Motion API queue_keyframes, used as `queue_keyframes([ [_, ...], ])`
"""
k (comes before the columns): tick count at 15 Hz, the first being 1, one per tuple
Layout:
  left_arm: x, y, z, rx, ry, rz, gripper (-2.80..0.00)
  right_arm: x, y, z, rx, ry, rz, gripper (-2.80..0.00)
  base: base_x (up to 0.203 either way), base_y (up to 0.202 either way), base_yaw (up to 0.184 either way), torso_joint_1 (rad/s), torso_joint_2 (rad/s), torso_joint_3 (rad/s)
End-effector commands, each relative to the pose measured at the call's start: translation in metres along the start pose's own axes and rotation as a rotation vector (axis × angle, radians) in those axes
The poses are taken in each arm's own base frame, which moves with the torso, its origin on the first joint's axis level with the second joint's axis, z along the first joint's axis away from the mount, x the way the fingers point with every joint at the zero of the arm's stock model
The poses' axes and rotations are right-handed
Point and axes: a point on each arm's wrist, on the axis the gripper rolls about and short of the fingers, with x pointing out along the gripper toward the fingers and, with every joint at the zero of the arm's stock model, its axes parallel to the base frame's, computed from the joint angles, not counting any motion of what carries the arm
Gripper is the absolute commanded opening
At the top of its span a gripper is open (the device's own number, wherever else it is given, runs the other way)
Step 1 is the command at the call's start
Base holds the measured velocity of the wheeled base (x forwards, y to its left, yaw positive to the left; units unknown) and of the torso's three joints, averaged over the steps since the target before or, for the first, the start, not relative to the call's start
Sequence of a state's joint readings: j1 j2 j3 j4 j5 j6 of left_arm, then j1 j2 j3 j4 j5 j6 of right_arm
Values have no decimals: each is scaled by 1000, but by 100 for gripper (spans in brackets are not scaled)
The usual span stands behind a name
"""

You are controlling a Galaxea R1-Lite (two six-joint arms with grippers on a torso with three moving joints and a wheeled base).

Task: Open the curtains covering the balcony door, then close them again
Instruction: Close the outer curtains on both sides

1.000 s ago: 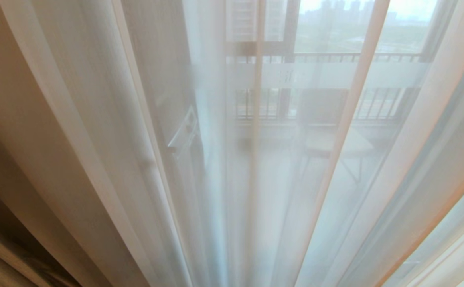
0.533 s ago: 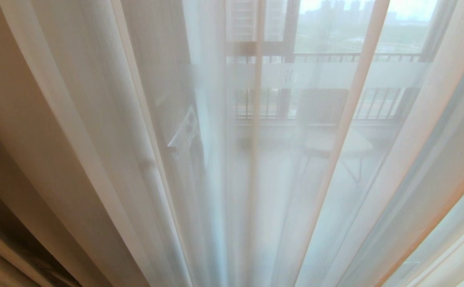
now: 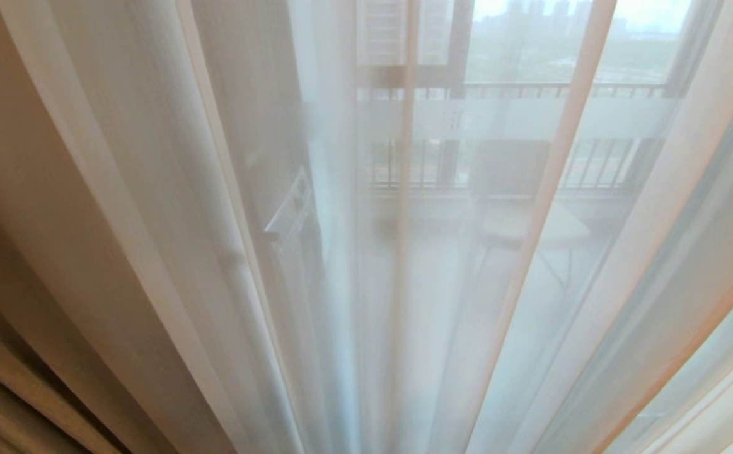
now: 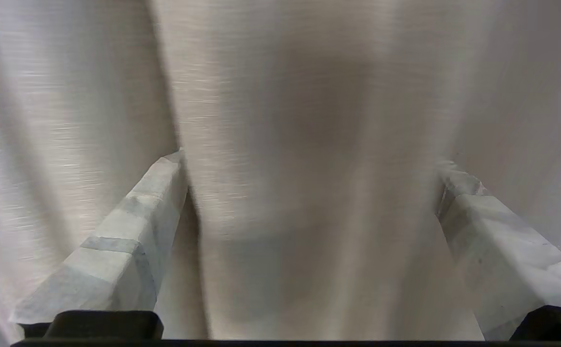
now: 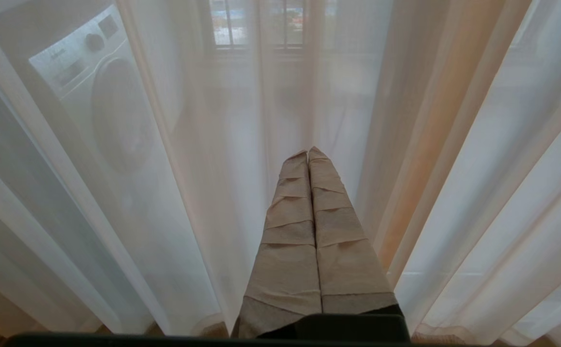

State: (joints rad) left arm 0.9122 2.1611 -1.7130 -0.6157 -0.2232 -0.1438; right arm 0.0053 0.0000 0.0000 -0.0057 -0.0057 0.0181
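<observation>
In front of the robot, the sheers (image 3: pixel 404 284) hang shut over the door (image 3: pixel 511 120), and the balcony rail shows through them. At the far left edge hangs the thick drape (image 3: pixel 19 391). The left gripper (image 4: pixel 309 164) is spread wide, with a fold of thick drape (image 4: pixel 309 144) bulging between its fingers (image 4: pixel 130 231). The right gripper (image 5: pixel 308 153) is pressed together, holds nothing, and points at the sheers (image 5: pixel 478 193). A washing machine (image 5: pixel 102 96) shows behind them.

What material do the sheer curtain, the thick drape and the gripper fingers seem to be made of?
Sheer: thin, see-through white fabric; the balcony shows through it.
Drape: thick opaque beige woven cloth, with fine horizontal threads visible.
Left gripper fingers: seemingly wrapped in pale tape; overlapping bands show.
</observation>
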Motion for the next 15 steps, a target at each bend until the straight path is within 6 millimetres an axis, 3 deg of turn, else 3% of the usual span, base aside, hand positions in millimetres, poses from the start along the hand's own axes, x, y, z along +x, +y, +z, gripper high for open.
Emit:
queue_keyframes([
  [1, 0, 10, -2, 1, 0, 13, 0, 0, 0, 0, 0, 0, 0, -280, 0, 0, 0, 0, 0, 0],
  [6, 17, 17, -1, 13, -57, 9, 0, 0, 0, 0, 0, 0, 0, -280, 0, 0, 0, 0, 0, 0],
  [15, 36, -16, -16, -63, -74, -112, 0, 0, 0, 0, 0, 0, 0, -280, 0, 0, 0, 0, 0, 0],
])
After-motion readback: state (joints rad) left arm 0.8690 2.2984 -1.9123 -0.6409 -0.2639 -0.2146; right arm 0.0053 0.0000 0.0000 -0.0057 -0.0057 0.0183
